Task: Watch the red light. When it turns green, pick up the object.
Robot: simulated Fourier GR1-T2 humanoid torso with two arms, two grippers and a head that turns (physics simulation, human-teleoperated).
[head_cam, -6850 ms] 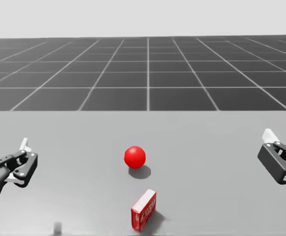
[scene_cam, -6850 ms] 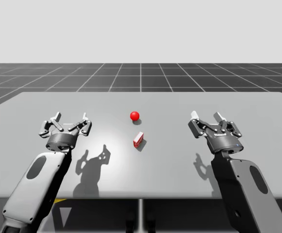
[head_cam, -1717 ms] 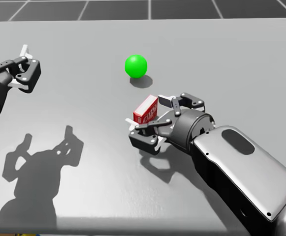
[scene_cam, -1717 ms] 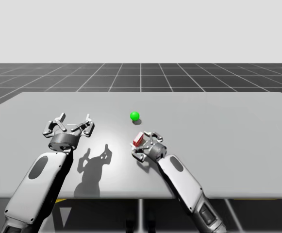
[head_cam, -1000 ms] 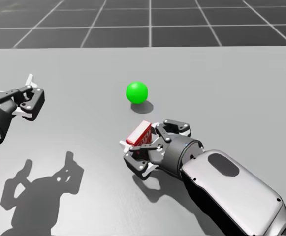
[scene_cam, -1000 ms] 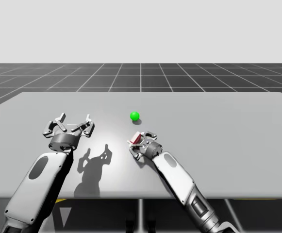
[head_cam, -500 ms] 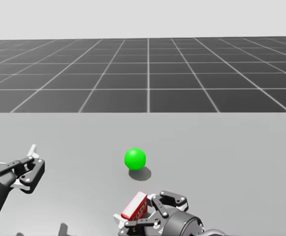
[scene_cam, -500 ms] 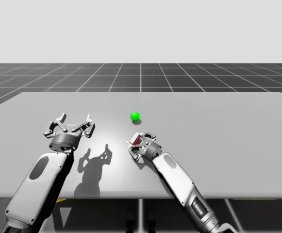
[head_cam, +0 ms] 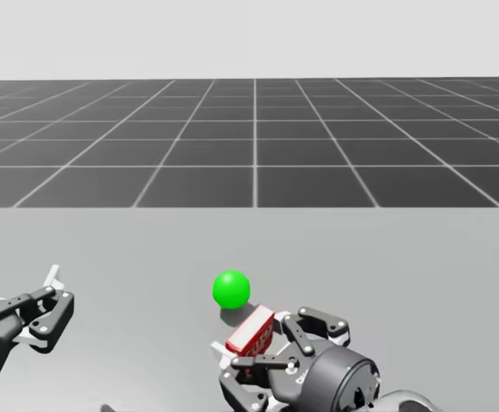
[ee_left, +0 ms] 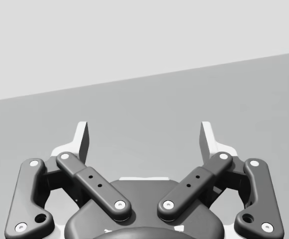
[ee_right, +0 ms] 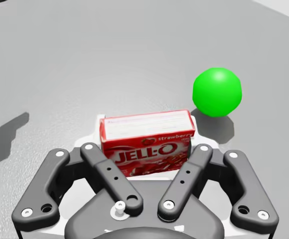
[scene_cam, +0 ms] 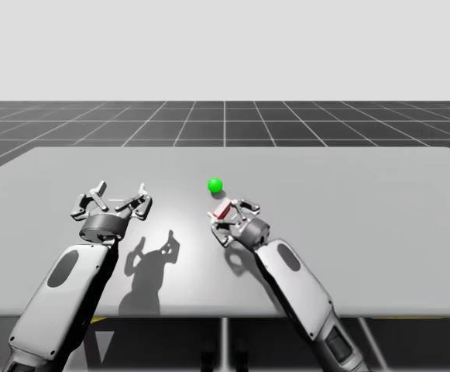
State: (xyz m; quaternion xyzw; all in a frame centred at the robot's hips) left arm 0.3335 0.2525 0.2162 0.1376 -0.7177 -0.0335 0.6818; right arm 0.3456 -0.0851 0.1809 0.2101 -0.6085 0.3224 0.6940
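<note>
Near the middle of the grey worktop (scene_cam: 379, 232), just this side of the round green light (scene_cam: 215, 185), a small red box (ee_right: 146, 142) sits clamped between the two fingers of my right claw (scene_cam: 232, 217). One finger presses on each of its short ends. The box tilts a little, with its pale top edge turned toward the light, and it appears to hang just clear of the worktop rather than rest on it. The light is green, so the step in hand is, by my judgement, the lift itself. To do it well, the claw should hold its squeeze steady and rise straight up with the box level. It should also stay back from the light, which stands just beyond the box and could be knocked by any forward drift. My right arm comes in from the lower edge, right of centre. It stretches forward and inward, low over the worktop, with the wrist pointing away toward the light. My left claw (ee_left: 144, 142) hangs over the left part of the worktop, well apart from the box. Its fingers are spread wide with nothing between them, and its arm is raised at an easy slant.
</note>
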